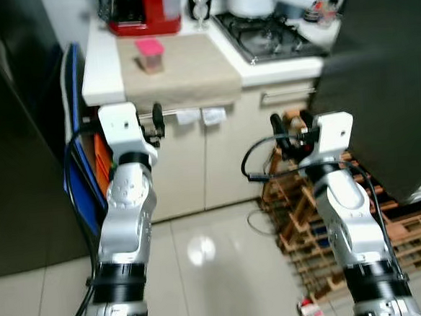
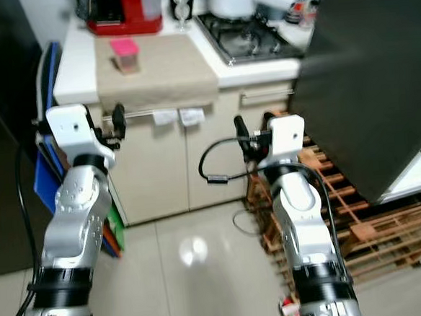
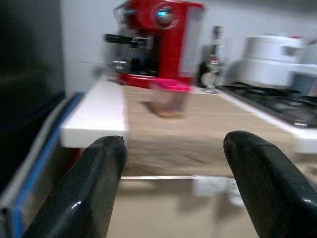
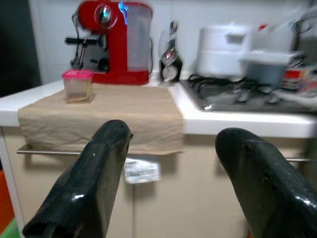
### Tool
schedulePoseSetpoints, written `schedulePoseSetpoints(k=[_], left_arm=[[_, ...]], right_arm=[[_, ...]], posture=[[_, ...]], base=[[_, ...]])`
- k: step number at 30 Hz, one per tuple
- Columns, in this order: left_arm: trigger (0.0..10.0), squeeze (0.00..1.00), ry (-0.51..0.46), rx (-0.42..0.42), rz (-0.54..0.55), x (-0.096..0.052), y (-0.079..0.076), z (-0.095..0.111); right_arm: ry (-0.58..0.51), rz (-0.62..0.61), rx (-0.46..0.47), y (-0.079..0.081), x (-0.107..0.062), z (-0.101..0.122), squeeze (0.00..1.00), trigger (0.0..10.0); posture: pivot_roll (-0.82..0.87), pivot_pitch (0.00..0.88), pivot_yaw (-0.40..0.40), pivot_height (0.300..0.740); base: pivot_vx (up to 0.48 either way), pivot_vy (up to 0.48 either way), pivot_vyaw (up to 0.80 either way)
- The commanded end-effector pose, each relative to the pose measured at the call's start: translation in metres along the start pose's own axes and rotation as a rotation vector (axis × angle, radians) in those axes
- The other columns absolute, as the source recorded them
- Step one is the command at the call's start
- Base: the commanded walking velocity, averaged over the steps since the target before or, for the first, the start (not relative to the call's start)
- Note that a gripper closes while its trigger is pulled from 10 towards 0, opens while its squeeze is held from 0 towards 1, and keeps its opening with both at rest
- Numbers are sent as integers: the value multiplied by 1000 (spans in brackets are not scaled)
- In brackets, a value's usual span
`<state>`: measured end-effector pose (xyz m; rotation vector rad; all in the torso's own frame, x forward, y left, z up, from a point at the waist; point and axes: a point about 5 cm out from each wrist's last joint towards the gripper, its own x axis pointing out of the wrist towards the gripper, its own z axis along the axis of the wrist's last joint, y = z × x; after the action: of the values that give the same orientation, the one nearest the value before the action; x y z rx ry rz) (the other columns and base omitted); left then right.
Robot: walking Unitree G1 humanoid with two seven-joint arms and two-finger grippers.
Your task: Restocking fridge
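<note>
Glossy pale floor tiles [image 1: 203, 252] lay before your white kitchen counter [image 1: 103, 64].
Your left gripper [image 3: 171, 186] and right gripper [image 4: 173, 186] both stood empty, glossy black fingers spread apart; the small clear pink-lidded container [image 1: 150, 55] sat on the creased beige cloth [image 1: 183, 77].

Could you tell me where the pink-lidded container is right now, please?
The pink-lidded container stands on the beige cloth on the counter, left of the stove and just in front of the red coffee machine.

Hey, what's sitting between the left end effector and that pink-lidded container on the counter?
Only bare beige cloth. In the left wrist view, the open left end effector looks across the counter edge at the pink-lidded container, with nothing standing between them.
</note>
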<state>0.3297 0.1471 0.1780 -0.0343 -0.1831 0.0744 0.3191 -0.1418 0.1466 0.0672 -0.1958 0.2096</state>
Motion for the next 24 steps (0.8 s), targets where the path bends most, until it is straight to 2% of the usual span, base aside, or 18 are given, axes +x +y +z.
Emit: schedulePoseSetpoints(k=[1, 13, 17, 24], left_arm=[[10000, 0, -2, 5, -29, 3, -6, 0], [10000, 0, -40, -19, -91, 6, -13, 9], [10000, 0, -49, -33, -125, 2, -23, 11], [10000, 0, -72, -22, -147, 8, -23, 18]], right_arm=[[-13, 14, -27, 3, 0, 2, 0, 10000], [-25, 38, -3, 14, 6, 3, 0, 10000], [-48, 36, 8, 14, 9, 9, 0, 10000], [-86, 43, 19, 20, 17, 15, 0, 10000]], posture=[[-51, 0, -30, 740], [-30, 0, -58, 740], [-36, 0, -60, 740], [-19, 0, -43, 740]], base=[[446, 0, 0], [388, -259, 0], [339, -336, 0], [337, -338, 0]])
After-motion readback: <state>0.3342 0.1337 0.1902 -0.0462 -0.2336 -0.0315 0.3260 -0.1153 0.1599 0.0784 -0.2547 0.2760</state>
